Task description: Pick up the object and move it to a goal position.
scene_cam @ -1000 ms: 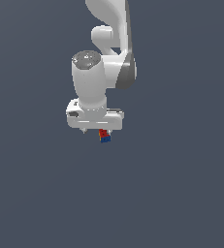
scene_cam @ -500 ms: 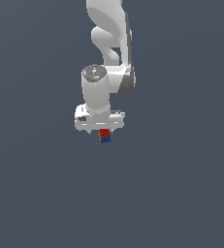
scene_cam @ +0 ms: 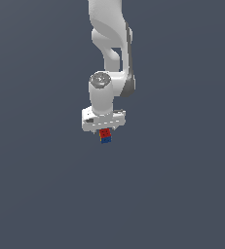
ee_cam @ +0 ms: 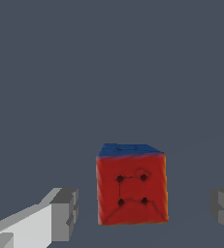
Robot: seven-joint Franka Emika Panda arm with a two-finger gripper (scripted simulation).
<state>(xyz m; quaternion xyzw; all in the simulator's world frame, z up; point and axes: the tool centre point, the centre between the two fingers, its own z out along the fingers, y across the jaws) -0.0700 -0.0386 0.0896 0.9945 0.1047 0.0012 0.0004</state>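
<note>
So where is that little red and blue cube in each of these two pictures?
Exterior view: the cube sits near the picture's middle, right under the white gripper.
Wrist view: the cube fills the lower middle, between two grey fingers, apart from both.
Shared landmark: the gripper.

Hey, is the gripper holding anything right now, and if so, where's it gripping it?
Nothing is held. In the wrist view the cube sits between the open jaws of the gripper, with a clear gap on each side.

Red/blue block [ee_cam: 132, 186] btwn fingers [ee_cam: 64, 214], untouched
</note>
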